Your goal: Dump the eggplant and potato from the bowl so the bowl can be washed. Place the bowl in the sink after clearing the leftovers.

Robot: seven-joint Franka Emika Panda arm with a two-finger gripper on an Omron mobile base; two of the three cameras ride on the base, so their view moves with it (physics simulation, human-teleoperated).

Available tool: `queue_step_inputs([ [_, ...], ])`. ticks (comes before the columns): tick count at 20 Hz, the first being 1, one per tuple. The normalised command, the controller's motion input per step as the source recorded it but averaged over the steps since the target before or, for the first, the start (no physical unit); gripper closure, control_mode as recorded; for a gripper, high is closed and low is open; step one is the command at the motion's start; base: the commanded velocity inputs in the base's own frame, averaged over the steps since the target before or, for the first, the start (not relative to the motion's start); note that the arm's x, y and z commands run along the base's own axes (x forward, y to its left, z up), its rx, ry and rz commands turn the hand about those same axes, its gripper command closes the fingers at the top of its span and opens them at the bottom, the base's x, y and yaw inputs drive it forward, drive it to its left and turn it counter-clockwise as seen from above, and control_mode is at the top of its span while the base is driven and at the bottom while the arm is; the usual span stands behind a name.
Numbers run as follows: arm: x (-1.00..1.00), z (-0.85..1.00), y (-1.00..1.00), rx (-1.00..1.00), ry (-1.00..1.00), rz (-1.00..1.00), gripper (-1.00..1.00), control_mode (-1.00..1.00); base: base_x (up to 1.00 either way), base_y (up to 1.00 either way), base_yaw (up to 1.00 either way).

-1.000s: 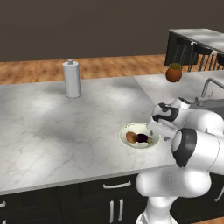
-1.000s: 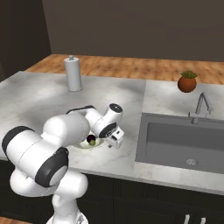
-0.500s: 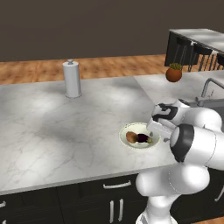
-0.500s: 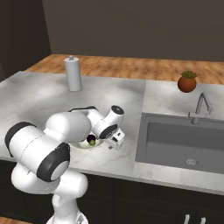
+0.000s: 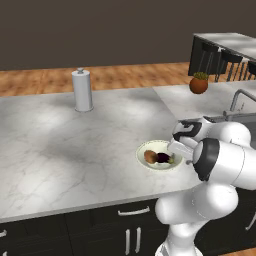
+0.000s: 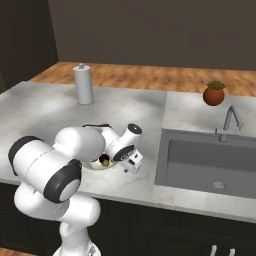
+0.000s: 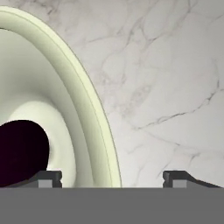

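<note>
On the marble counter [image 5: 75, 145] we see the bowl [image 5: 159, 155] holding potato [image 5: 150, 156] and eggplant [image 5: 163, 158]. Our gripper [image 7: 112, 177] straddles the bowl's rim, fingers spread wide, nothing gripped.

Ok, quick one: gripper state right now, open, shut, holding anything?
Gripper: open, holding nothing; its fingers straddle the rim of the bowl, which sits on the counter with the eggplant inside.

A paper towel roll [image 5: 82, 91] and terracotta potted plant [image 5: 198, 83] stand, seemingly well apart, on the marble counter [image 5: 60, 140]
</note>
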Motion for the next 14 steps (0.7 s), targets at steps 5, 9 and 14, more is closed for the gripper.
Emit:
queue_step_inputs([
  [5, 0.0, 0.0, 0.0, 0.0, 0.0, 0.0, 1.0, -1.0, 0.0, 0.0, 0.0],
  [9, -0.01, 0.0, 0.0, 0.0, 0.0, 0.0, 1.0, -1.0, 0.0, 0.0, 0.0],
  [14, -0.14, 0.03, 0.0, 0.0, -0.09, 0.0, 1.0, -1.0, 0.0, 0.0, 0.0],
])
